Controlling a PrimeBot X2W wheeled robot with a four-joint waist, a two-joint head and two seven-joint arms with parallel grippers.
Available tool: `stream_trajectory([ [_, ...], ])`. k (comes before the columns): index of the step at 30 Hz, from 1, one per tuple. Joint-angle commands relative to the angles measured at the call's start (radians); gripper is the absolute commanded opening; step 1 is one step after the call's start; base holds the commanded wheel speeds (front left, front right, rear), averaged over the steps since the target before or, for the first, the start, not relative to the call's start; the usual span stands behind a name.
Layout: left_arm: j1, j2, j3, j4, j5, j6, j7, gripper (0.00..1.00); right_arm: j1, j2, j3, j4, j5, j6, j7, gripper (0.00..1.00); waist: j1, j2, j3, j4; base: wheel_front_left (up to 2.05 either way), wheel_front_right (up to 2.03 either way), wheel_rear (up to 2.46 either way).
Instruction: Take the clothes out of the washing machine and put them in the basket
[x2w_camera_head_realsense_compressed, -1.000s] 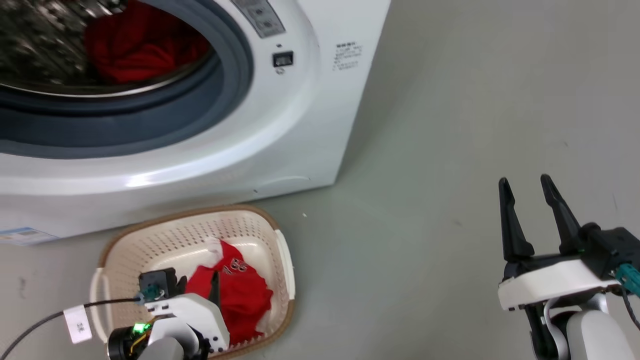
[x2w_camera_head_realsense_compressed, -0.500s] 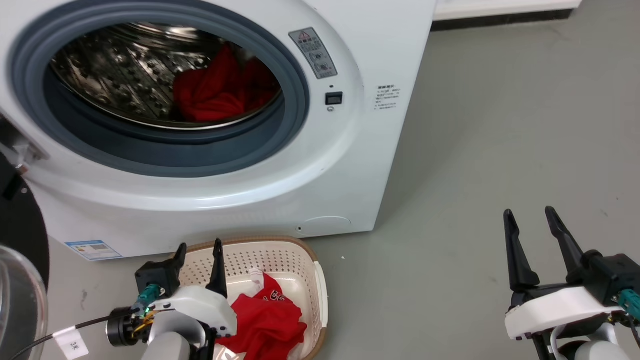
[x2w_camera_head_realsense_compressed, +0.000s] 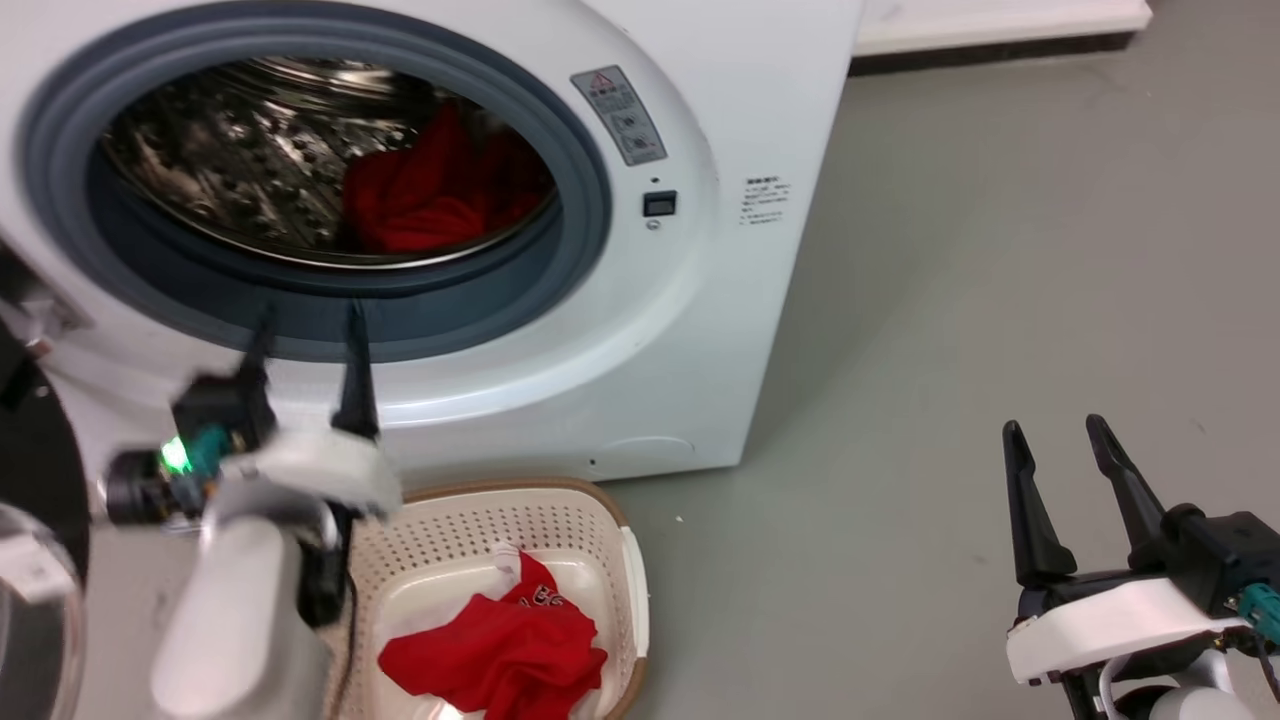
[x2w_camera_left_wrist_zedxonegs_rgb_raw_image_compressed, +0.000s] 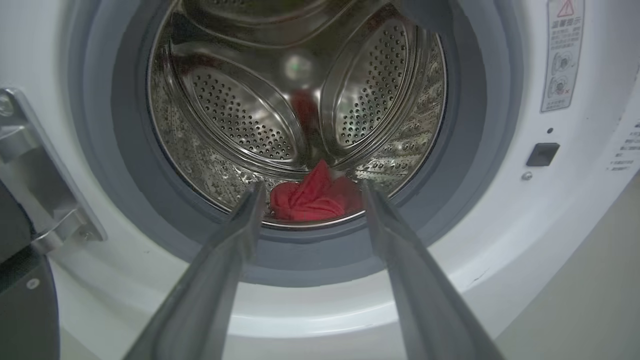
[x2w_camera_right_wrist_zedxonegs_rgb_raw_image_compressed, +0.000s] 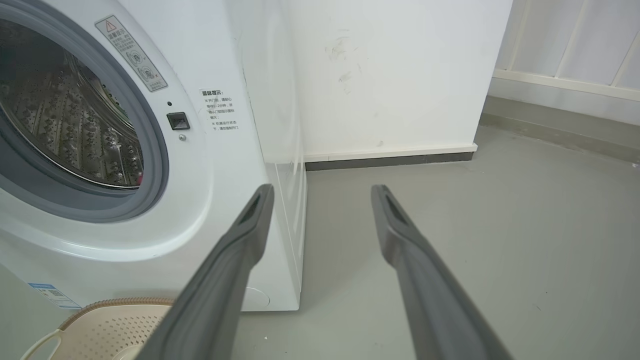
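Since half a second earlier, the left gripper had risen from the basket to the washing machine's porthole, fingers spread and empty. One red jersey lay in the basket, and a second jersey lay low in the drum. The right gripper hung open, holding nothing. If the left gripper reached in low, its fingers might snag the grey door seal.

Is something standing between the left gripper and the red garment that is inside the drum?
Nothing visible blocks it. The left gripper, jaws open, points at the mouth of the drum; the red garment lies low inside. Only the lower lip of the grey rubber ring lies before it, so the gripper probably must pass over that.
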Motion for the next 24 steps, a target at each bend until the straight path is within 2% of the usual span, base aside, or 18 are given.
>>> stream_trajectory([
  [1, -0.025, 0.009, 0.001, 0.002, 0.006, -0.003, 0.009, 1.0, -0.012, 0.0, 0.001, 0.001, 0.006, -0.001, -0.008, 1.0, 0.0002, 0.0, 0.024, -0.024, 0.0, 0.0, 0.0],
  [13, -0.37, 0.187, 0.004, 0.132, 0.015, -0.068, 0.25, 1.0, -0.087, 0.0, 0.044, 0.083, 0.087, -0.001, -0.089, 1.0, 0.0002, 0.0, 0.223, -0.189, 0.0, 0.0, 0.0],
  [24, -0.618, 0.352, 0.005, 0.259, 0.027, -0.094, 0.492, 1.0, -0.185, 0.0, 0.109, 0.185, 0.171, -0.001, -0.151, 1.0, 0.0002, 0.0, 0.397, -0.317, 0.0, 0.0, 0.0],
])
